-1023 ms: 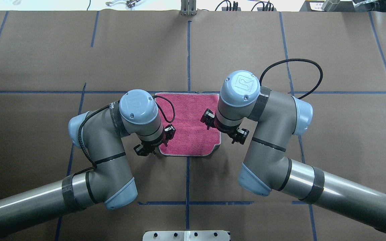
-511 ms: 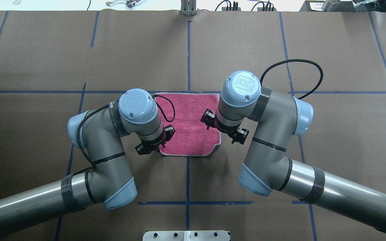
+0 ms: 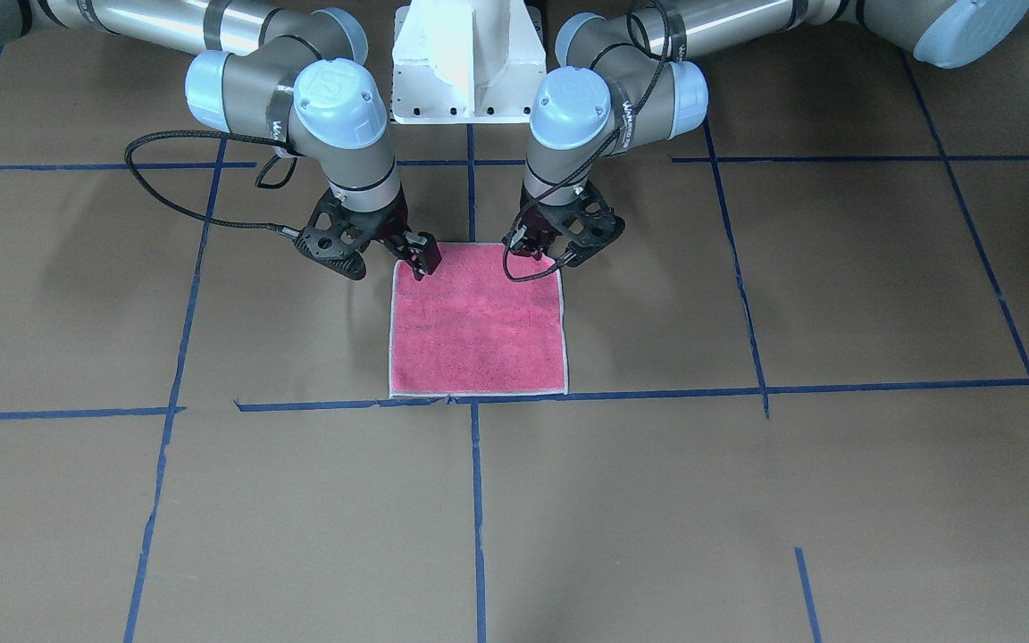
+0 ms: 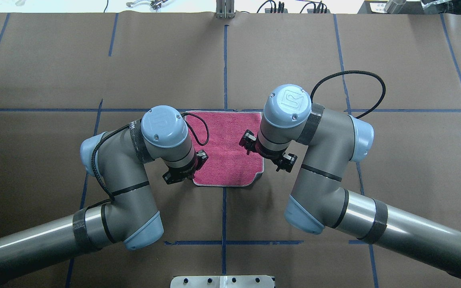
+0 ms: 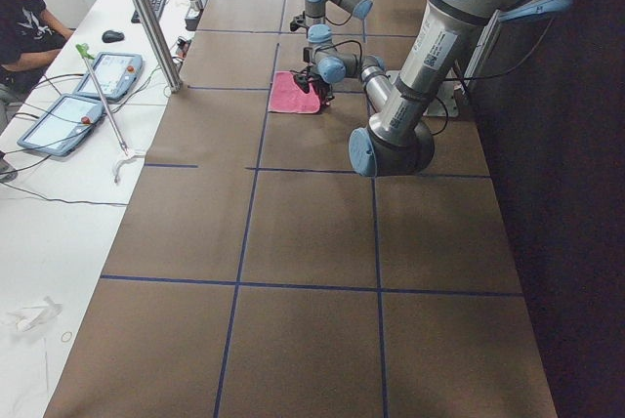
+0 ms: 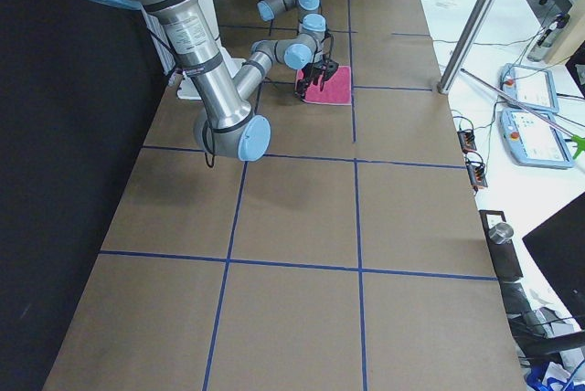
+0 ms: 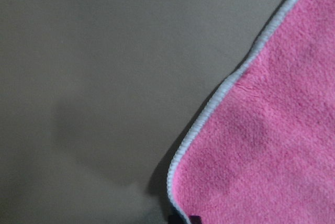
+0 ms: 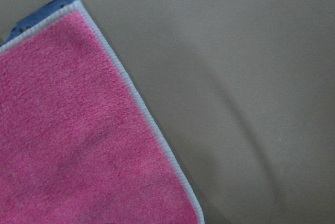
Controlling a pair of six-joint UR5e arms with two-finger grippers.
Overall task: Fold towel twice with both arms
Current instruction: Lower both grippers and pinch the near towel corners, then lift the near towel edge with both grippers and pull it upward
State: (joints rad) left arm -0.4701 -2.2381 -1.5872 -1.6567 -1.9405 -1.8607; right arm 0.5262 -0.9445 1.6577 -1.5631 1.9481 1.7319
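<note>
Left tool closer over towel corner

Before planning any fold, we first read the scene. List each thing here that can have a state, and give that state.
towel: lying flat, unfolded, pink face up.
left gripper: nearly closed, low at a robot-side towel corner.
right gripper: looks open, low at the other robot-side corner.

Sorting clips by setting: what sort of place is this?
Probably a robotics lab: a paper-covered table gridded with blue tape, two arms over a towel, and an operator at a side bench with control tablets.
</note>
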